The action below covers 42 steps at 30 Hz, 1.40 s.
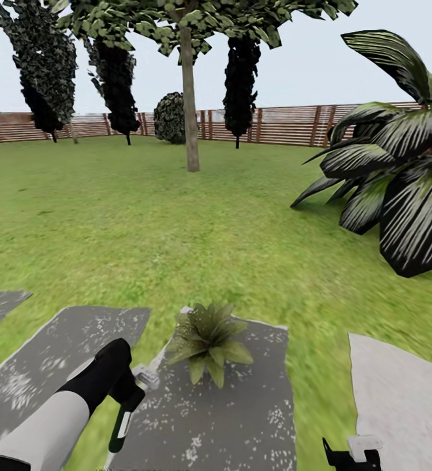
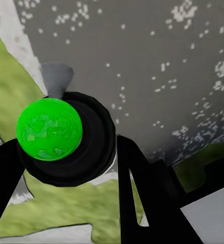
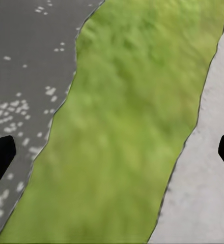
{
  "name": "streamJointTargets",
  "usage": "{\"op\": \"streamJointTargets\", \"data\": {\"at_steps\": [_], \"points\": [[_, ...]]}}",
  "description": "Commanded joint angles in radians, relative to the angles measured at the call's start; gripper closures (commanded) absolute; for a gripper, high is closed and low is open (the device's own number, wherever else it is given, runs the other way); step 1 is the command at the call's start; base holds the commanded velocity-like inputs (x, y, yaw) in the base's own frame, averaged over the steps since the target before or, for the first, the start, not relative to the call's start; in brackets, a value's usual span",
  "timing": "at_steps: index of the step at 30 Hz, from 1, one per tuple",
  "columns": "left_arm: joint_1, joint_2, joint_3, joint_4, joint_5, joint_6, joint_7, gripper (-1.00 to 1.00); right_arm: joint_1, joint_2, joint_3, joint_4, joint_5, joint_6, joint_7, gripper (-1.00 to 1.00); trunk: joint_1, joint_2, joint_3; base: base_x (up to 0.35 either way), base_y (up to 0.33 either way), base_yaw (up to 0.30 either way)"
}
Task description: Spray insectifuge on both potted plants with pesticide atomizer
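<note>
On the stone (image 1: 242, 418), the left gripper (image 1: 129, 392) pinches the atomizer (image 1: 121, 425) with its nozzle (image 1: 145, 377) turned toward the plant (image 1: 208, 340) just beside, apparently for spraying; right gripper (image 3: 112, 152) hangs spread over grass (image 3: 127, 127).

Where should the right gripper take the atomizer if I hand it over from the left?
Probably the lower body of the atomizer. The left gripper clamps it just under the nozzle head, and the dark green bottle hangs free below, tilted slightly. Come from the right side, fingers across the slim bottle, clear of the plant.
</note>
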Motion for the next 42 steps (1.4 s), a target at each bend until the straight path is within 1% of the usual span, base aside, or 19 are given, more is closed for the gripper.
{"op": "streamJointTargets", "data": {"at_steps": [1,5,18,22,26,29,33,42], "points": [[-0.001,0.0,-0.004,-0.002,-0.01,0.002,-0.01,1.0,0.0,0.0,0.009,0.0,-0.009,-0.003,0.0,-1.0,0.0,0.0,-0.001,0.032,-0.047,0.277],[-0.001,-0.003,-0.003,-0.003,-0.01,0.002,-0.011,1.0,0.0,0.0,0.008,0.0,-0.01,-0.003,-0.001,-1.0,0.0,0.0,-0.001,0.1,-0.187,0.122],[-0.001,-0.004,-0.002,-0.004,-0.01,0.002,-0.011,1.0,0.0,-0.002,0.007,0.0,-0.01,-0.003,0.0,-1.0,0.0,0.0,-0.001,0.117,-0.249,0.008],[-0.001,-0.005,-0.001,-0.004,-0.01,0.002,-0.011,1.0,0.0,-0.001,0.008,0.0,-0.01,-0.003,-0.001,-1.0,0.0,0.0,-0.001,0.035,-0.265,0.212],[-0.001,-0.005,-0.001,-0.004,-0.009,0.002,-0.011,1.0,0.0,-0.002,0.008,0.0,-0.01,-0.003,-0.001,-1.0,0.0,0.0,-0.001,0.002,-0.27,0.073],[-0.001,0.006,-0.003,0.004,-0.009,0.002,-0.011,1.0,0.0,-0.001,0.009,0.0,-0.01,-0.003,-0.002,-1.0,0.0,0.0,-0.001,-0.005,-0.271,0.002],[-0.001,0.002,-0.002,-0.003,-0.009,0.002,-0.011,1.0,0.0,0.0,0.009,0.0,-0.008,-0.003,-0.002,-1.0,0.0,0.0,-0.001,-0.03,-0.271,0.247],[-0.001,0.004,-0.002,-0.004,-0.009,0.002,-0.011,1.0,0.0,0.0,0.009,0.0,-0.007,-0.003,-0.002,-1.0,0.0,0.0,-0.001,-0.001,-0.271,0.255]]}}
